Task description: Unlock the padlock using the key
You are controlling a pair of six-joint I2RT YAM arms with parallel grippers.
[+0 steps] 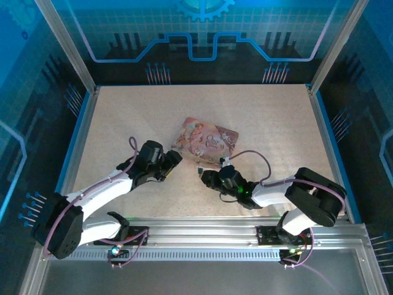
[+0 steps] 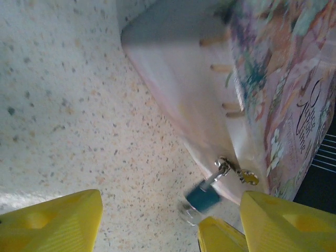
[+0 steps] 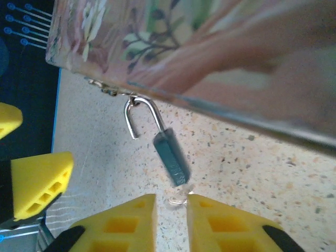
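Padlock (image 3: 170,157) position? (operator)

Technician: hooked on the latch of the pink tin (image 1: 206,136) near the middle of the table (image 1: 123,117), on the tin's side facing the near edge (one shackle end stands free of the body).

Operator: claw states?

Technician: left gripper (image 2: 170,210) released, fingers spread wide beside the padlock. Right gripper (image 3: 172,206) nearly closed around the key (image 3: 178,198) at the padlock's lower end; whether it is grasping cannot be told.

The padlock (image 2: 202,199) is motion-blurred in the left wrist view. The key (image 3: 178,200) is an indistinct smear at its lower end. The tin (image 3: 210,47) runs past the top edge.
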